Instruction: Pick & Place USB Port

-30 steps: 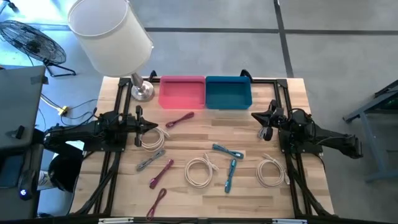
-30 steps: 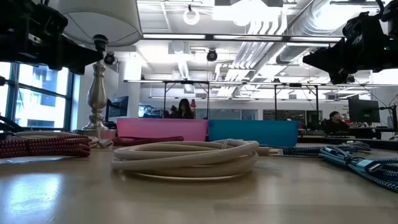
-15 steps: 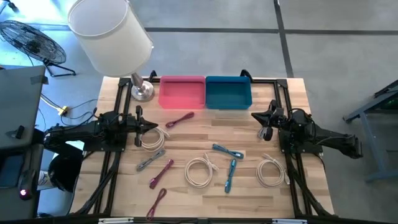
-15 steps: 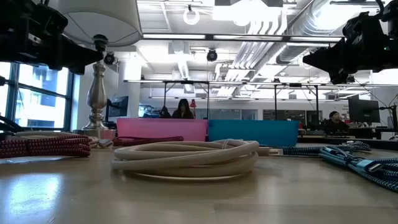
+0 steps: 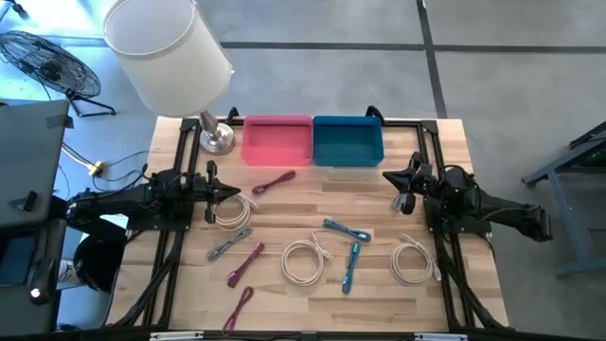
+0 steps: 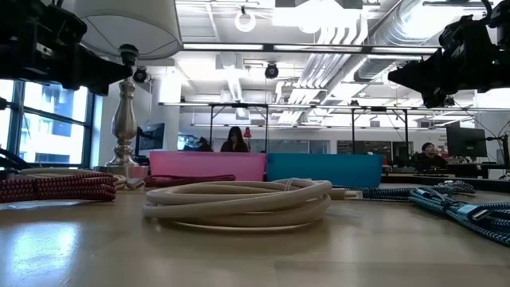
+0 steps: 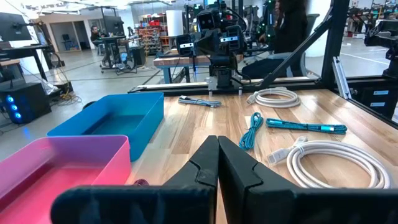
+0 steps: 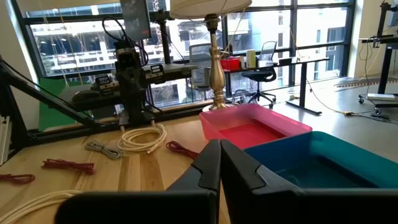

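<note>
Several bundled USB cables lie on the wooden table: red ones, blue ones, two grey ones and white coils. A pink bin and a blue bin stand at the far edge. My left gripper is shut and empty, above the table at the left, near the white coil. My right gripper is shut and empty, above the table at the right, just in front of the blue bin.
A table lamp with a large white shade stands at the far left corner, beside the pink bin. Black frame rails run along the table's sides. People sit in the room beyond the table.
</note>
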Controlling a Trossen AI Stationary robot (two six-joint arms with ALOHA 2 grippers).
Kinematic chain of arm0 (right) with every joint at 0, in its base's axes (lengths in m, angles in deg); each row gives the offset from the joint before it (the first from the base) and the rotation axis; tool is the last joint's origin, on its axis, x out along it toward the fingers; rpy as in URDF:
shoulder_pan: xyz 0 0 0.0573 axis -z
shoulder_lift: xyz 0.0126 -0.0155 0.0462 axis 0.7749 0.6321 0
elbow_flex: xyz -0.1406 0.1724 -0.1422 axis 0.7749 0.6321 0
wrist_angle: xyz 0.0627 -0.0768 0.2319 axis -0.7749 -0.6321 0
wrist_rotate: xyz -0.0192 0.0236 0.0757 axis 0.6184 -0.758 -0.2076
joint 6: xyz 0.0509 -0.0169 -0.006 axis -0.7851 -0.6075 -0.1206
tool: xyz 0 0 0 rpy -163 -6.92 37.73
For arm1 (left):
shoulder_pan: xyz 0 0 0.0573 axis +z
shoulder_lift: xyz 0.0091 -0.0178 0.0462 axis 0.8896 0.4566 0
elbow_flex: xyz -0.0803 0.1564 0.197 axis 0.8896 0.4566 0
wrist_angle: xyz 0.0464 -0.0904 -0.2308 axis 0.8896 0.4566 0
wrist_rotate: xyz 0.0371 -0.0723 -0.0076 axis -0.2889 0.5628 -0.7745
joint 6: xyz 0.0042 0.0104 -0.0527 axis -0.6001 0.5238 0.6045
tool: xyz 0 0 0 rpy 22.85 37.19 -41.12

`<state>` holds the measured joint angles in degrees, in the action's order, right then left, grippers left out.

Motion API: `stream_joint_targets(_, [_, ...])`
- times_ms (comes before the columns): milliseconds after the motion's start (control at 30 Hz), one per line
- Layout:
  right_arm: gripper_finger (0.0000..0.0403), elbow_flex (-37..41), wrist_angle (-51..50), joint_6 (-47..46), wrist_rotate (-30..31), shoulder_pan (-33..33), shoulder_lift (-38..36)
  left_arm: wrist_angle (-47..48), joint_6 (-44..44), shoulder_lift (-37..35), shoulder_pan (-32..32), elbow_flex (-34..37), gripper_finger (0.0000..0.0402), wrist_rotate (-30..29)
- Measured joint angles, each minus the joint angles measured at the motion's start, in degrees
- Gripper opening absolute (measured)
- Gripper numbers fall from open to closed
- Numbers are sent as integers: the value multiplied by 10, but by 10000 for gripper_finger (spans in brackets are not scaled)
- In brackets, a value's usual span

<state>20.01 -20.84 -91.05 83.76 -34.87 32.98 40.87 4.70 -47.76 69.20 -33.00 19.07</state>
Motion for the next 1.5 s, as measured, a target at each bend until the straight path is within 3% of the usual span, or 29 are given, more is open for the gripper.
stream_joint_targets(1000, [0, 0, 0, -1, -1, 0, 0, 0, 0, 0, 0, 0, 1, 0])
stream_joint_targets(1500, [0, 0, 13, 12, -92, 0, 0, 0, 2, 0, 0, 0, 1, 0])
